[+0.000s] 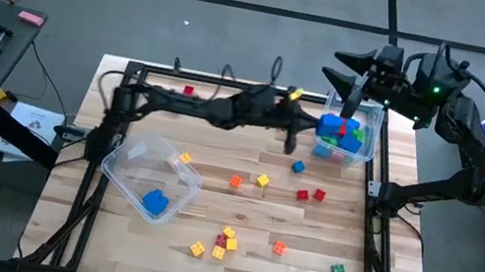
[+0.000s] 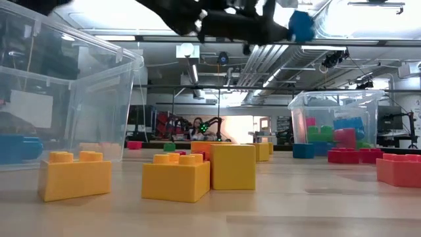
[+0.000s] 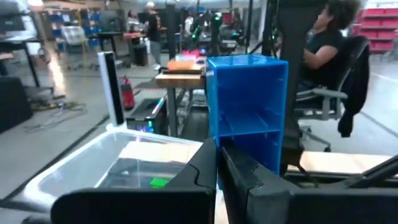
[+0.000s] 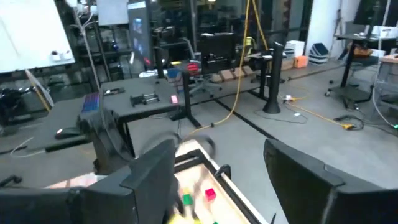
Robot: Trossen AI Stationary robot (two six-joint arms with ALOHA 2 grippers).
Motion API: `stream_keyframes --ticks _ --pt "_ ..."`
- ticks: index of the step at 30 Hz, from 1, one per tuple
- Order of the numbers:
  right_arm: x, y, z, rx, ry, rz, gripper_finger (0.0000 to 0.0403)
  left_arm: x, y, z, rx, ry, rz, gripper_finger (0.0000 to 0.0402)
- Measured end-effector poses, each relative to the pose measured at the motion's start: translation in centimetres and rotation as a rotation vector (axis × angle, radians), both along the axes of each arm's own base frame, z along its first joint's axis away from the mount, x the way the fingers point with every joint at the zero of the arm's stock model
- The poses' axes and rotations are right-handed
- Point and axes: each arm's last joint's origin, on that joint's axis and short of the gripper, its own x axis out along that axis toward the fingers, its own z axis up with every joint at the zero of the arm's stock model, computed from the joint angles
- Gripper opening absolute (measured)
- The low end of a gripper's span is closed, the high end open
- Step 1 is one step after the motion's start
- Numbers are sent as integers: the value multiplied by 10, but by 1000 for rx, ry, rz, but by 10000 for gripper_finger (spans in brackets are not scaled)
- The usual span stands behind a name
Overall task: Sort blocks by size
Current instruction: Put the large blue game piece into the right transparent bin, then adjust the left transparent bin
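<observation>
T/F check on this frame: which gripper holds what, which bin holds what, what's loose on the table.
1. The left gripper is shut on a blue block. True.
2. The right gripper holds a red block. False: it is open and empty.
3. The bin on the left holds one blue block. True.
4. The bin on the right is empty. False: it holds blue, green and red blocks.

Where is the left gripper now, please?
The left gripper, shut on a blue block, is raised beside the far-right bin in the high view.
</observation>
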Motion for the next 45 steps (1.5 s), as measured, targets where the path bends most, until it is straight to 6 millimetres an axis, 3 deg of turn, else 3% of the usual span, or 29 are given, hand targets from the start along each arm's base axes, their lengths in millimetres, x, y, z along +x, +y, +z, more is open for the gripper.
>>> stream_keyframes --ticks 6,11,16,21,23,27,30,32,35,38,41,45 --pt "0 -1 0 3 -1 -33 245 38 23 -7 16 -69 -6 0" --pt "0 -1 0 2 -1 -50 245 61 30 -21 32 -74 0 9" --pt "0 -1 0 12 -6 -52 245 67 28 -5 88 -86 0 50" --pt "0 -1 0 7 -7 -52 245 70 30 -17 72 8 16 114" --pt "0 -1 0 4 -8 -51 245 67 31 -12 70 43 54 137" --pt "0 -1 0 -10 -2 -50 245 55 36 14 171 65 158 170" --pt "0 -1 0 -14 0 -52 245 42 41 24 181 192 183 176" --pt "0 -1 0 -30 9 -50 245 27 41 31 122 315 133 176" --pt "0 -1 0 -47 21 -42 245 -9 37 55 -24 475 -82 177" --pt "0 -1 -1 -63 46 -38 245 -43 26 65 -173 617 -256 177" --pt "-1 -1 -5 -81 92 -33 245 -71 6 60 -211 712 -291 175" --pt "-1 -1 -8 -108 137 -27 245 -117 -27 68 -260 613 -296 174"
